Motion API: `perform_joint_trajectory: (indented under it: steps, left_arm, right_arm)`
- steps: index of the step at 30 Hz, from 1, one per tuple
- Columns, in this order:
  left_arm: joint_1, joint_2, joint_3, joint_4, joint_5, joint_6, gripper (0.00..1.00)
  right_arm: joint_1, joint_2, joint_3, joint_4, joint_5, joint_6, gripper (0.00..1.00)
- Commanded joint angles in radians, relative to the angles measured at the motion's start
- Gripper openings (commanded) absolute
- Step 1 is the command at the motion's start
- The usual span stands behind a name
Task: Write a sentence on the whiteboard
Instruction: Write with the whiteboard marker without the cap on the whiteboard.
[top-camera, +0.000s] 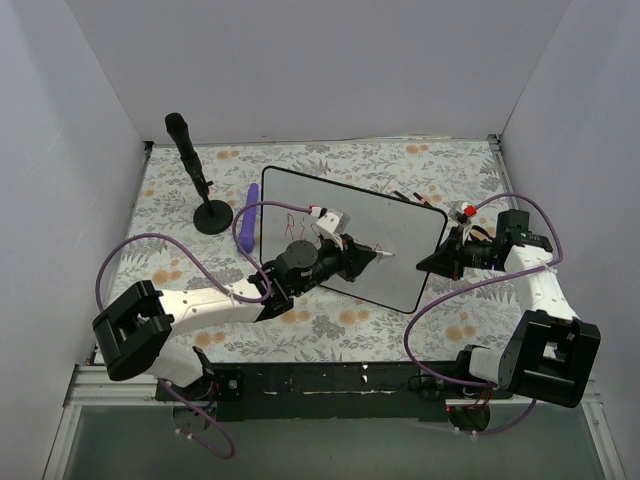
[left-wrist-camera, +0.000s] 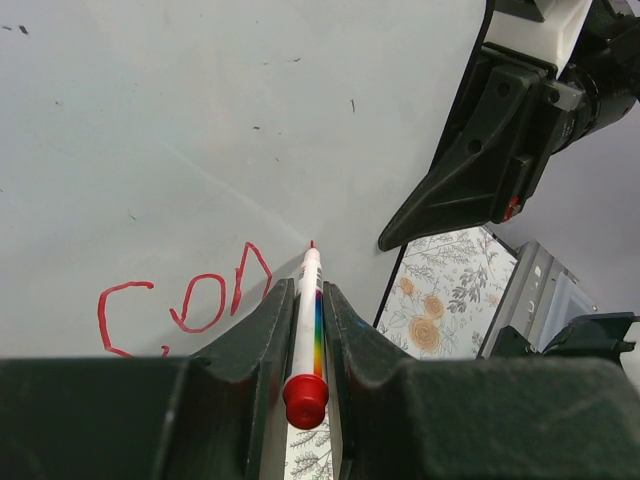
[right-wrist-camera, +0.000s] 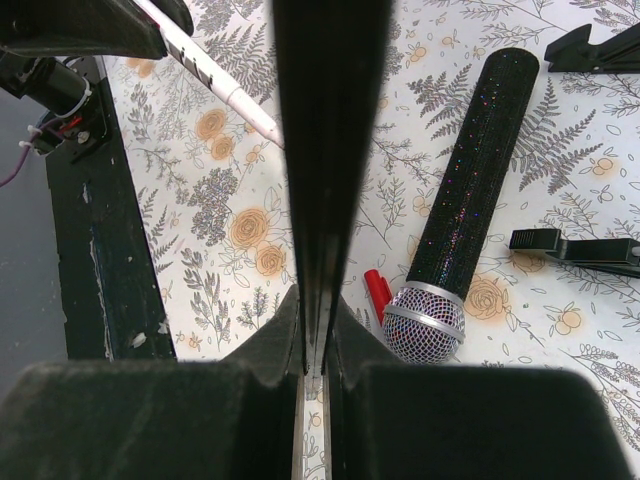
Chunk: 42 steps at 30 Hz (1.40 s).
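Gripping the large glossy white whiteboard (top-camera: 405, 245) by its thin black rim, the right tool (top-camera: 427, 264) braces it: stiff, light, probably slippery. Meanwhile the left tool (left-wrist-camera: 308, 292) pinches a slim white marker (left-wrist-camera: 309, 335).

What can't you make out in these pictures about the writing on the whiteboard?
- Top external: the sentence is too small to read, and the left arm covers part of the whiteboard below it.
- Left wrist: only "con" shows; the left gripper, holding the marker, hides the c's foot.
- Right wrist: the whiteboard, clamped by the right gripper, is edge-on, its face unseen.
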Motion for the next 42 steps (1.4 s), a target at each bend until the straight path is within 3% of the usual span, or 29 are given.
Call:
perform_joint_trajectory:
  steps: [1,29,42]
  left_arm:
    - [0.008,0.001,0.037,-0.015,-0.006,0.018,0.0]
    - [0.04,-0.1,-0.044,-0.046,-0.056,0.027,0.0]
    - [0.045,-0.085,-0.064,-0.049,0.011,0.001,0.0]
  right_arm:
    - [0.01,-0.009,0.009,0.017,0.042,-0.033,0.01]
    - [0.01,-0.007,0.009,0.02,0.044,-0.03,0.01]
    - [0.01,-0.006,0.006,0.023,0.045,-0.028,0.01]
